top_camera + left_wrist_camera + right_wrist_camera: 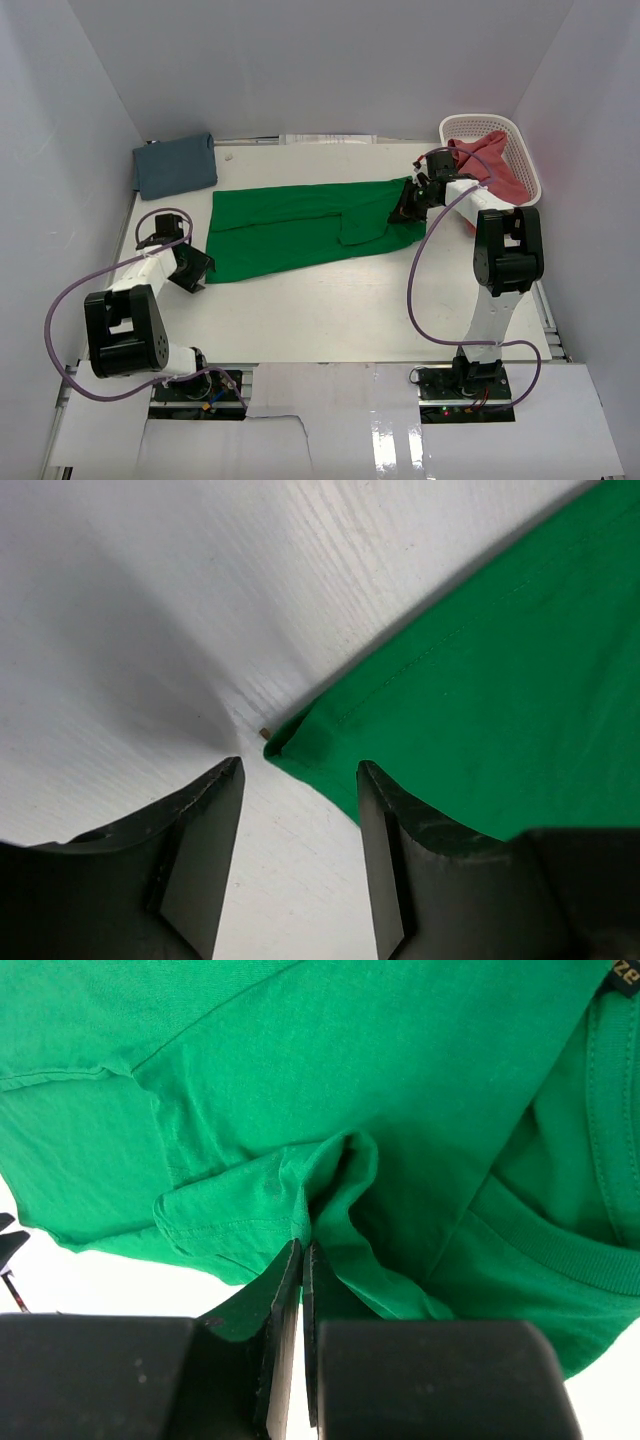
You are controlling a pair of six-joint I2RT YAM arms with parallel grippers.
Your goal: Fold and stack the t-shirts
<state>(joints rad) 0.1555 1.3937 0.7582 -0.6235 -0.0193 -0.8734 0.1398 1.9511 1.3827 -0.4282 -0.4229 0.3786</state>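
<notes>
The green t-shirt point(300, 230) lies spread lengthwise across the middle of the table, partly folded over itself. My right gripper point(405, 205) is at its right end, shut on a pinched ridge of green cloth point(320, 1175) near the collar; the jaws point(302, 1248) meet on the fold. My left gripper point(195, 270) sits low at the shirt's near-left corner point(290, 738). Its fingers point(365, 780) stand apart with bare table between them, the corner just past the tips. A slate-blue t-shirt point(175, 165) lies folded at the back left. A red t-shirt point(495, 165) is heaped in the basket.
The white lattice basket point(480, 121) stands at the back right, close behind my right arm. White walls close in the table on the left, right and back. Purple cables loop beside both arms.
</notes>
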